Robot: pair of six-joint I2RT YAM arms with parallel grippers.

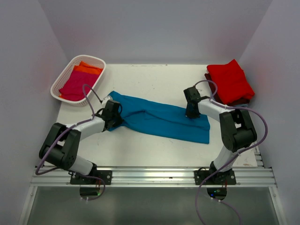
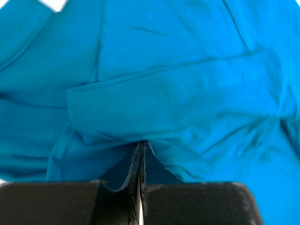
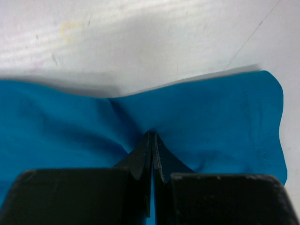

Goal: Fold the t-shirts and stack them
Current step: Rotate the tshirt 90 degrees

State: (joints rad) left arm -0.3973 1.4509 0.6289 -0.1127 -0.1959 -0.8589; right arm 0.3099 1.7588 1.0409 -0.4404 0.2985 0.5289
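A teal blue t-shirt [image 1: 159,119] lies stretched across the middle of the table, crumpled at its left end. My left gripper [image 1: 114,117] is down on that left end. In the left wrist view the left gripper [image 2: 141,143] is shut, with a fold of the teal cloth [image 2: 187,93] pinched at its tips. My right gripper [image 1: 191,111] is on the shirt's far right edge. In the right wrist view the right gripper [image 3: 152,136] is shut on the teal hem [image 3: 211,122], which puckers towards it. A folded red t-shirt [image 1: 227,79] lies on a maroon one [image 1: 241,101] at the back right.
A white lattice basket [image 1: 89,58] at the back left holds a magenta t-shirt [image 1: 75,84] and an orange one [image 1: 88,69]. Bare white table [image 3: 140,37] shows beyond the teal hem. Walls enclose the table on three sides.
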